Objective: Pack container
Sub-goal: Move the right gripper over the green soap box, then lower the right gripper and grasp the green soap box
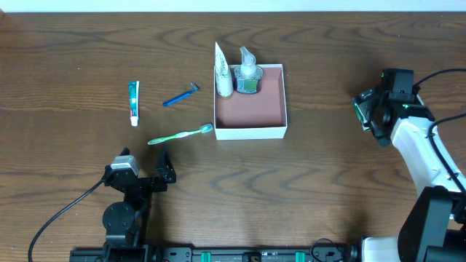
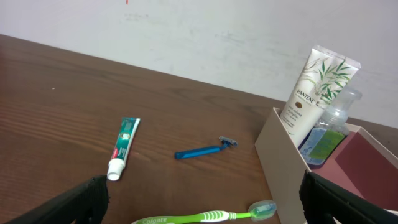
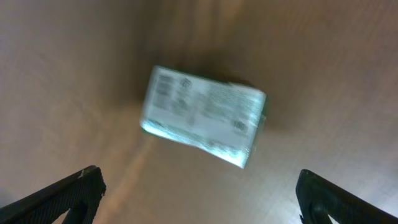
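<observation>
Overhead, square white container [image 1: 251, 132], pinkish-brown floor

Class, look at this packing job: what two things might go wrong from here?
1. The soap box lies skewed under the open right gripper, and that view is blurred. Going down and closing at this angle might catch only its corners and twist it.
2. The tall tube stands in a corner of the container beside the pump bottle. An item dropped in carelessly could tip it over.

Dark brown wood-grain table [image 1: 328, 182]: satin sheen. Square white cardboard container [image 1: 251, 132]: matt walls. White plastic tube [image 2: 314, 87]: glossy. Translucent green plastic toothbrush [image 2: 205, 216]: smooth. Blue plastic razor [image 2: 199, 152]: smooth.
</observation>
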